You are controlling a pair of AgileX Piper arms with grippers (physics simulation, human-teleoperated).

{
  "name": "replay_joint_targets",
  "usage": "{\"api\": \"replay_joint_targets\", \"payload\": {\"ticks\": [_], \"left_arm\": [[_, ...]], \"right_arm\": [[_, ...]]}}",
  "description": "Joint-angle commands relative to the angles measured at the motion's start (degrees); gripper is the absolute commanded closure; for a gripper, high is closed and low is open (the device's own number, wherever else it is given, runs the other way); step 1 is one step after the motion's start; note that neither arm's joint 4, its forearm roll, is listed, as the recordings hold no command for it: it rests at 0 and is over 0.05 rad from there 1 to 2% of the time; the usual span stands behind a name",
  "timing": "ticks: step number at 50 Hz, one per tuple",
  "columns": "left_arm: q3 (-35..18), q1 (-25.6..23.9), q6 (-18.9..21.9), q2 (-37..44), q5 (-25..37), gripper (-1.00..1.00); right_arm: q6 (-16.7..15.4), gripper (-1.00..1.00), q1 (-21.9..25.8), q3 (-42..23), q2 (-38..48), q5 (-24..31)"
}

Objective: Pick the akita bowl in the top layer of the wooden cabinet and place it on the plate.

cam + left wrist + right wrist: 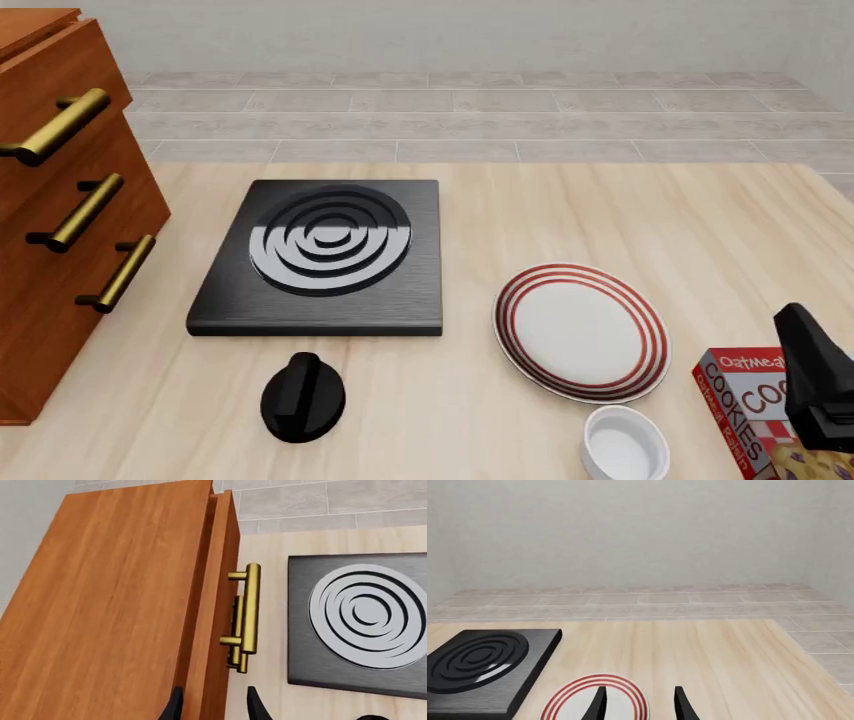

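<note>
The wooden cabinet (pixel 54 270) stands at the table's left edge, with three brass bar handles down its front. Its top layer (pixel 223 565) is shut or nearly shut, with its handle (pixel 251 611) ahead of my left gripper (pixel 215 707). That gripper hovers open above the cabinet's front edge and holds nothing. The akita bowl is hidden. The plate (pixel 582 330), white with red rings, lies right of centre. My right gripper (pixel 639 705) is open and empty well to the right of the plate. The right arm (pixel 817 380) shows at the right edge.
A black square stove (pixel 327 255) with ringed burner lies between cabinet and plate. A black rounded object (pixel 304 397) sits in front of it. A plain white small bowl (pixel 625 444) and a cookie box (pixel 747 400) stand near the front right. A tiled ledge (pixel 467 120) runs behind the table.
</note>
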Motion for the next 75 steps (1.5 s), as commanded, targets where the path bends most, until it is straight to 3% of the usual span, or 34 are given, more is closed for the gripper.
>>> {"api": "replay_joint_targets", "payload": {"ticks": [1,26,48,75], "left_arm": [[4.7,1.3,-0.9,1.2,-0.9,-1.00],[6.2,-5.0,-6.1,2.1,-0.5,-1.00],[4.2,-10.6,-9.8,2.7,0.9,-1.00],[3.1,-14.3,-11.3,3.5,1.1,-1.00]], "right_arm": [[-0.1,-1.00,0.1,0.0,0.0,0.1],[0.0,-1.00,-0.2,0.0,0.0,0.0],[0.2,-1.00,-0.4,0.0,0.0,-0.1],[-0.1,-1.00,-0.4,-0.1,0.0,-0.1]]}}
